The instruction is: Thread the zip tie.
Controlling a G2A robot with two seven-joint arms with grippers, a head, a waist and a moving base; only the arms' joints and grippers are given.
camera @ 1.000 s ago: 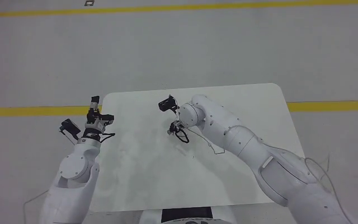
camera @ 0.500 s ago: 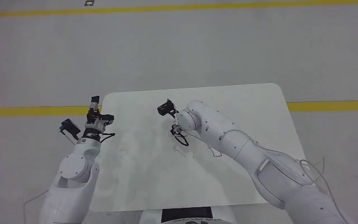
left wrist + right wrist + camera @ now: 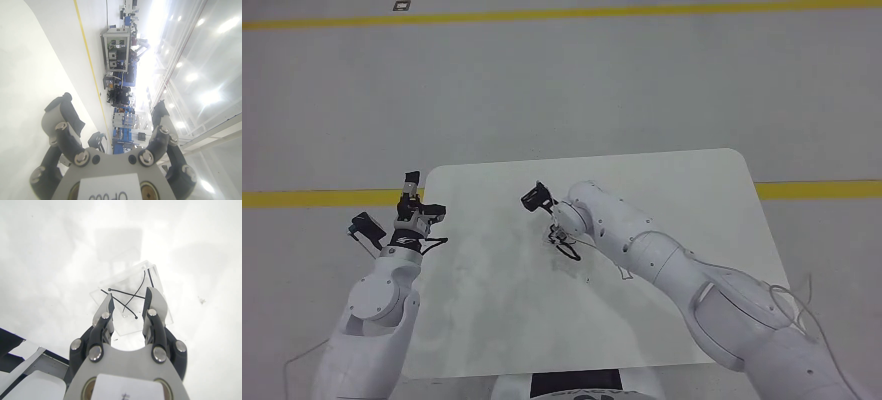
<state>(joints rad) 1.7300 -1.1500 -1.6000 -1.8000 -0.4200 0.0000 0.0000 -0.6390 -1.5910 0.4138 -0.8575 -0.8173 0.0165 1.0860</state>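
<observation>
**Threading not begun: ties loose, both grippers released**

Right gripper (image 3: 129, 292) hangs with fingers spread, holding nothing. Black zip ties (image 3: 121, 292) lie crossed on a clear plate (image 3: 130, 326), between and just past its fingertips, untouched. Left gripper (image 3: 113, 98) is also spread and empty, by the table (image 3: 492, 300) edge, well apart from the ties. No tail sits in a head that I can see. Pick-up, lining up and threading all look left.

Bright, even light bleaches the bench (image 3: 692, 200). Ceiling lamps (image 3: 191, 77) glare (left wrist view), lines bowing near edges.
</observation>
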